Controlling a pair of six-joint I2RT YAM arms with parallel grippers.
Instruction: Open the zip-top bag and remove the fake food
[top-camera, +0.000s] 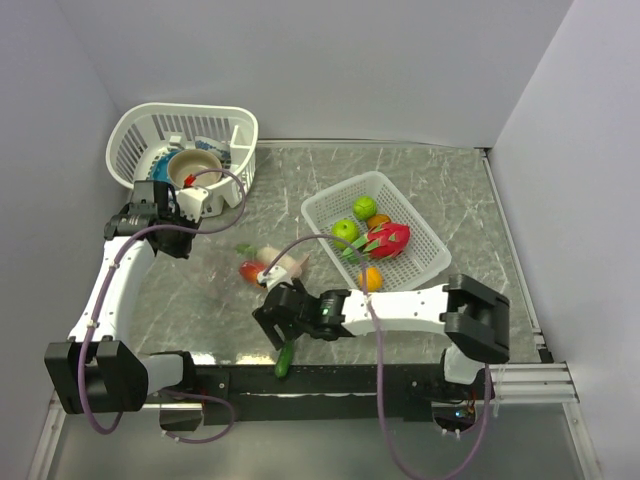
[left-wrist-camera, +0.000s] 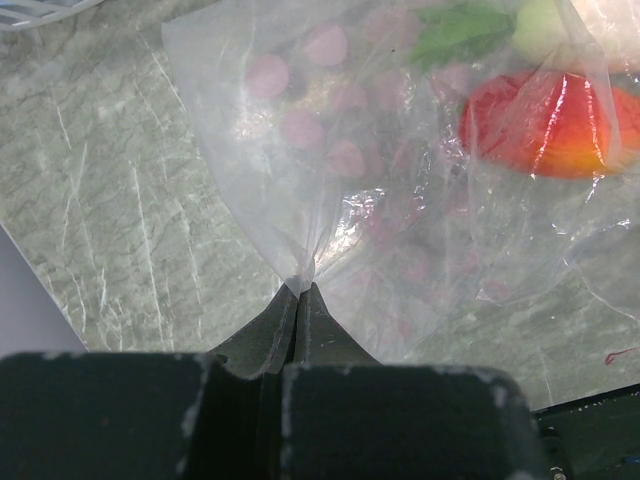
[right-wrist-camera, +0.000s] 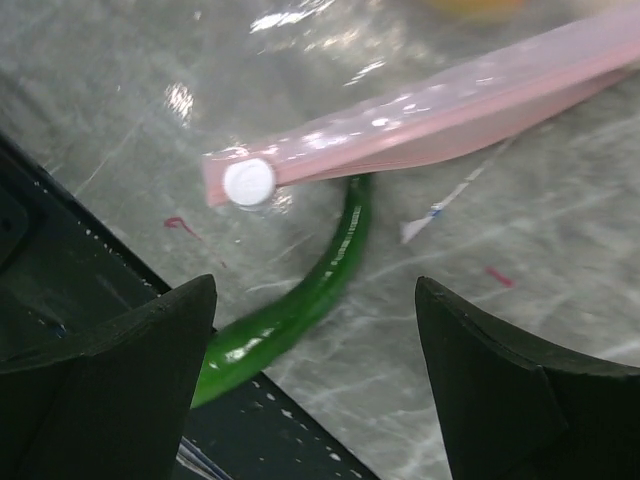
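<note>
At the clear film end of the zip-top bag (left-wrist-camera: 400, 200), away from its zip strip, I hold the left gripper (left-wrist-camera: 300, 292) pressed together on a gathered pleat of the plastic. I judge this grip to be an anchor: it keeps the floppy bag from sliding on the table while the other arm works. Inside the bag, past that pinch, lies part of the fake food: a red-orange piece (left-wrist-camera: 545, 125) and a pale piece with green leaves (left-wrist-camera: 470, 25). At the bag's opposite edge the pink zip strip (right-wrist-camera: 450, 110) lies flat, ending in a round white tab (right-wrist-camera: 249, 182). The right gripper (right-wrist-camera: 315, 290) hovers there with its jaws spread wide and nothing between them. The strip lies just beyond the fingertips, apart from both, with the tab nearer one finger than the other. A long green vegetable (right-wrist-camera: 300, 310) runs from under the end of the strip toward that gripper, apparently outside the bag. Beside the bag, a rectangular white basket (top-camera: 425, 250) holds more fake food (top-camera: 388, 240). The bag looks to be already open, so the next move calls for closing on the green vegetable.
</note>
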